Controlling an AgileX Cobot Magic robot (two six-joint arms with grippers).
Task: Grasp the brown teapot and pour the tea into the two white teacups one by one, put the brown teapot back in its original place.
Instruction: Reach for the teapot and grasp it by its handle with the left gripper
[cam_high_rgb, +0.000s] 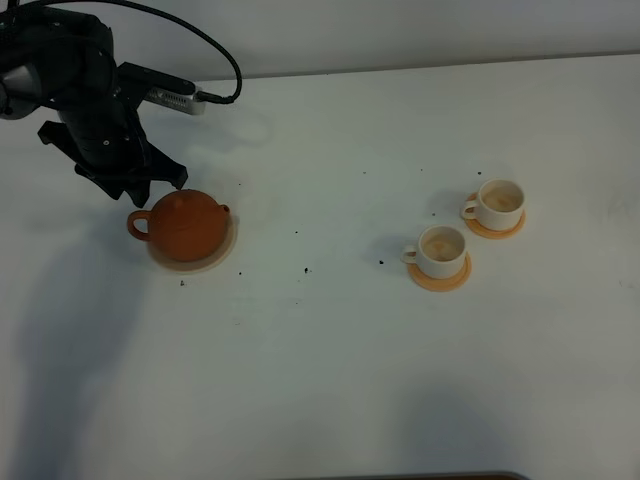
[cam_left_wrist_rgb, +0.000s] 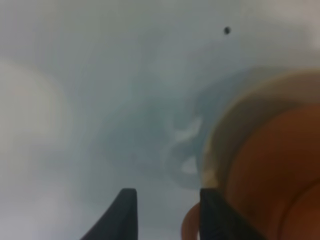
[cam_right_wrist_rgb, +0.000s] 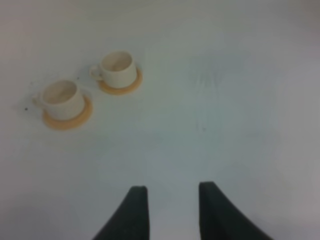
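The brown teapot (cam_high_rgb: 188, 225) sits upright on its cream saucer (cam_high_rgb: 222, 258) at the left of the table, its loop handle (cam_high_rgb: 138, 224) pointing left. My left gripper (cam_high_rgb: 152, 192) hangs just above and behind the handle. The left wrist view shows it open (cam_left_wrist_rgb: 167, 192) with the tip of the handle between the fingers, and the teapot (cam_left_wrist_rgb: 275, 175) and saucer rim (cam_left_wrist_rgb: 235, 115) beside one finger. The two white teacups (cam_high_rgb: 441, 250) (cam_high_rgb: 497, 203) stand on orange coasters at the right, and both look empty. My right gripper (cam_right_wrist_rgb: 172, 189) is open over bare table, well short of the cups (cam_right_wrist_rgb: 60, 99) (cam_right_wrist_rgb: 118, 68).
Small dark specks (cam_high_rgb: 306, 270) dot the white table between teapot and cups. The left arm's cable (cam_high_rgb: 215, 45) loops above the teapot area. The table's far edge (cam_high_rgb: 420, 66) runs along the back.
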